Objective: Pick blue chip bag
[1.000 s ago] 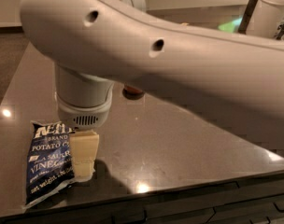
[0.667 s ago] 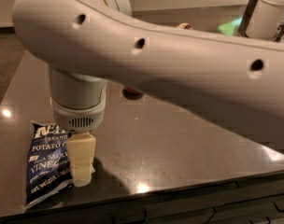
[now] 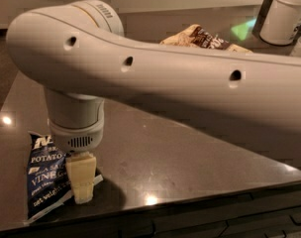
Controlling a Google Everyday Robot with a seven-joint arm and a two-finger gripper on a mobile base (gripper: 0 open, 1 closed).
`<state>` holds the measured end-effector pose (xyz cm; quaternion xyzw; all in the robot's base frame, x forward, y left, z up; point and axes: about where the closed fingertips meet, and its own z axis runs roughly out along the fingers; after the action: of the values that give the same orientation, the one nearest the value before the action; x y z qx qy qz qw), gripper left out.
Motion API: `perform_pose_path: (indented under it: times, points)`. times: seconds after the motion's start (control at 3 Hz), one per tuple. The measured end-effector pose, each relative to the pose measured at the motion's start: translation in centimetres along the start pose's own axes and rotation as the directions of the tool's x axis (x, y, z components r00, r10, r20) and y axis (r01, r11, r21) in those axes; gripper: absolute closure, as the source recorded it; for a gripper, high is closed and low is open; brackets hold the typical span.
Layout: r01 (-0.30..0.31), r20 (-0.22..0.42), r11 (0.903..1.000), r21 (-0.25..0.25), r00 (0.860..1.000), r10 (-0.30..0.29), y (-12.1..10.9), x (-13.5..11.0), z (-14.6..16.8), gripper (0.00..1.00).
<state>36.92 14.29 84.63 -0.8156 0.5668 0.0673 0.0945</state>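
From my seat, the gripper point(image 3: 83, 192) is down at the near left corner of the table point(image 3: 160, 152), pointing straight down from the wrist with its cream-coloured end at or just above the dark surface. It sits right at the right edge of the blue chip bag point(image 3: 43, 180). A small white corner of the bag pokes out on the gripper's right side, so the two overlap there. From this side-on angle I cannot tell whether the gripper is clenched on that edge or released, though it looks to be touching the bag.

The blue chip bag lies mostly flat on the table near the front left edge, with its white lettering facing up and its long side running from near to far.

The arm point(image 3: 180, 78) fills most of my view, a thick pale link reaching from the right across to the wrist above the bag.

Beyond it, on the far side of the table, a tan-and-brown snack bag point(image 3: 205, 37) shows over the top of the arm, well apart from the blue one. A white canister point(image 3: 289, 16) stands at the far right.
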Motion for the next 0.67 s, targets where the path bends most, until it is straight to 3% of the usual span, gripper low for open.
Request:
perform_pose_path:
  times: [0.67]
  points:
    - [0.037, 0.037, 0.9992, -0.013, 0.999, -0.037, 0.35, -1.40, -0.16, 0.65]
